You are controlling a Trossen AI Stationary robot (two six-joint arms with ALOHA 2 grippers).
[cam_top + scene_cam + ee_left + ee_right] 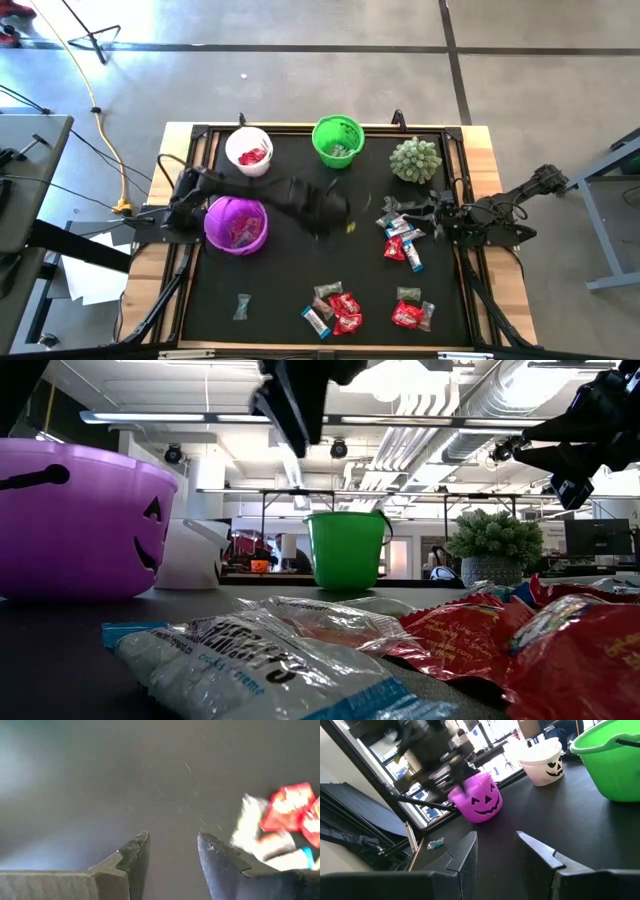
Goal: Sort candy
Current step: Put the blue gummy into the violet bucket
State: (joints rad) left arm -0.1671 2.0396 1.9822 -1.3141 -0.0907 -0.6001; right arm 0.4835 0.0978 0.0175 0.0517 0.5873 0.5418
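Nearest the front edge of the tabletop [290, 300] lies most of the candy [345, 312]: red, brown and blue-white wrappers in loose clusters, with one lone piece [242, 306] off to the left. A second cluster [402, 240] sits farther back on the right, just beside your right gripper [437, 214], which waits low there with its fingers parted and nothing between them.

Your left gripper [335, 212] is over the middle of the mat, blurred, fingers [135, 855] apart and holding nothing; its wrist view shows red and white wrappers off to one side. You seem to be heading in for a pick, so settle on one wrapper at a cluster's edge, line the fingers across its narrow side, and come down straight so neighbours aren't dragged along.

Behind that stand the purple bucket [237, 224], then the white bucket [249, 150] with red pieces inside, and the green bucket [338, 141]. Match the wrapper colour before you carry it.
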